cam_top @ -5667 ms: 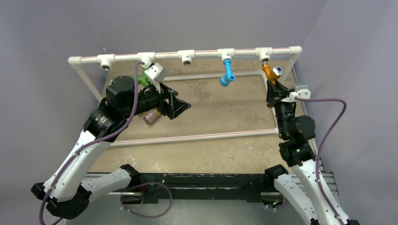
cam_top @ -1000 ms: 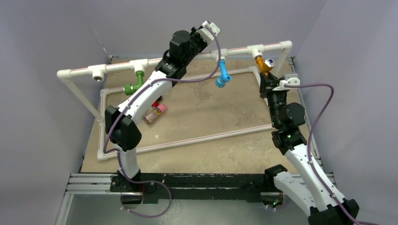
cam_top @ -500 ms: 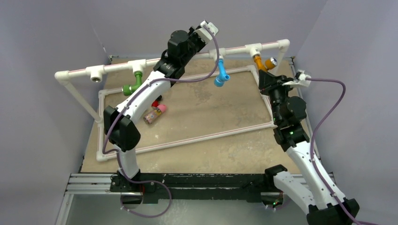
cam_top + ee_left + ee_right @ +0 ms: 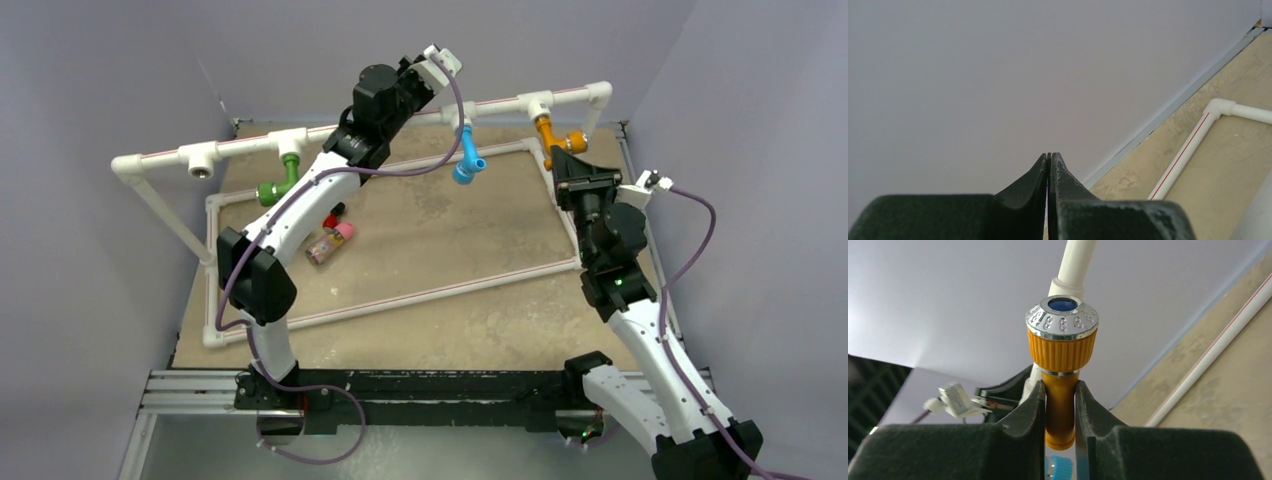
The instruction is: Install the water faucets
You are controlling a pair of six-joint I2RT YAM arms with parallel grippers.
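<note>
Three water faucets hang from the white top rail [image 4: 330,130]: green [image 4: 274,186], blue [image 4: 465,156] and orange [image 4: 555,140]. My right gripper [image 4: 1060,386] is shut on the orange faucet's [image 4: 1061,412] stem, just below its ribbed knob with the chrome cap [image 4: 1062,320]. In the top view that gripper [image 4: 566,168] sits right under the rail's right end. The blue faucet [image 4: 1063,469] shows low between the right fingers. My left gripper [image 4: 1049,156] is shut on nothing and faces the back wall; the left arm [image 4: 385,95] is raised over the middle of the rail.
An empty white tee socket [image 4: 205,157] sits near the rail's left end. The left arm hides the rail's middle. A white floor frame [image 4: 400,298] lies on the beige board, with small pink and red pieces [image 4: 335,232] inside it. Walls stand close on three sides.
My right wrist has rolled with the orange faucet, whose knob now points sideways rather than up. The whole pipe frame has shifted slightly left. The left arm has moved from near the green faucet to over the rail's middle.
</note>
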